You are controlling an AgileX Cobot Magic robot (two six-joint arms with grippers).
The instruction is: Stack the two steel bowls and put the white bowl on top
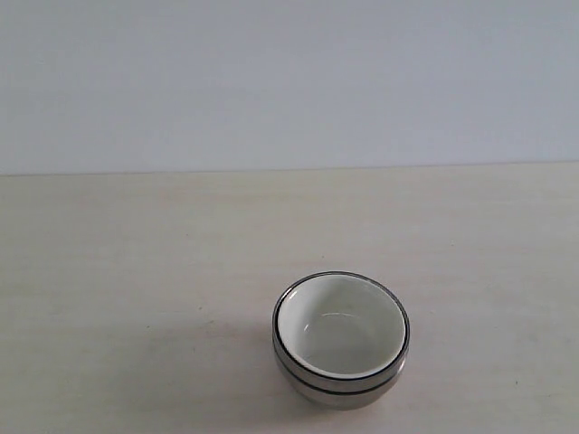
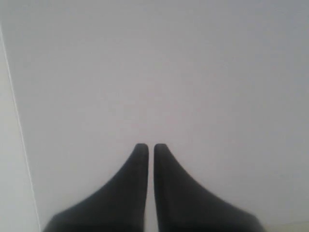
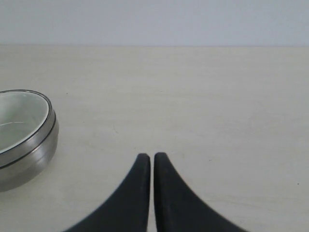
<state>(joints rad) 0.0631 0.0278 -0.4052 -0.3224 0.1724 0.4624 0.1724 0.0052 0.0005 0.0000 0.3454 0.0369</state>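
Already nested in steel bowls, white bowl sits clear of right jaws.

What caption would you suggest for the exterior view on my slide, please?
White bowl nested on top of the two stacked steel bowls, standing on the pale table.

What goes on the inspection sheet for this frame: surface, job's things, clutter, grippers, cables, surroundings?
Surface: pale wood-grain table.
Job's things: steel bowls nested one in the other; white bowl seated inside on top.
Clutter: nothing seen.
Grippers: left gripper fingers shut, holding nothing; right gripper fingers shut, holding nothing, apart from the stack. Neither shows in the exterior view.
Cables: nothing seen.
Surroundings: plain pale wall.
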